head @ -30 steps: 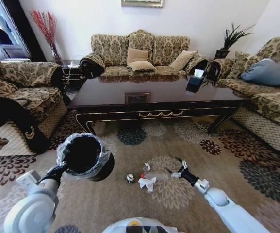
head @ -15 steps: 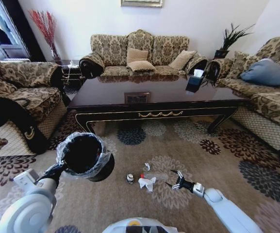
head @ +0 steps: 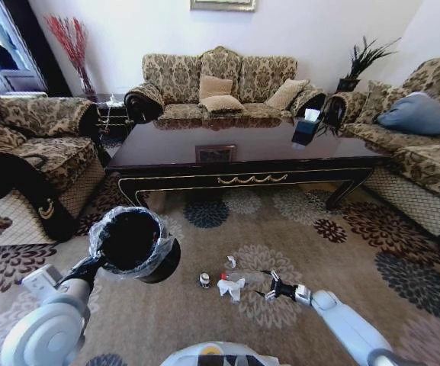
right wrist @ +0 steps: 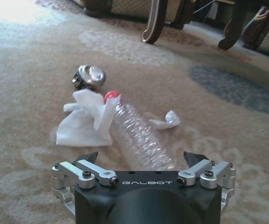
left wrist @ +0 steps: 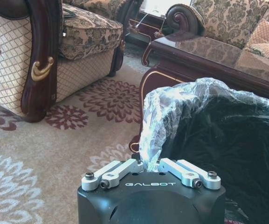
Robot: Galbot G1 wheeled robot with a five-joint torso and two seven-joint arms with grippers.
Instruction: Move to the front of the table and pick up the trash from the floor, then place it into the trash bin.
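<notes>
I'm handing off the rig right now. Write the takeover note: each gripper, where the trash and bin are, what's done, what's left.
Left gripper: shut on the trash bin, pinching its liner rim and holding it off the carpet.
Right gripper: jaws open, low over the carpet, lined up on the clear bottle, not yet closed on it.
Trash: bottle, white tissue, small can and white scrap all lie on the floor in front of the table.
Done: robot is in front of the table, bin in hand.
Left: grasp each piece and drop it in the bin.

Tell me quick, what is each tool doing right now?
Left tool: closed on the trash bin liner, holding it up.
Right tool: open around the bottle.
</notes>
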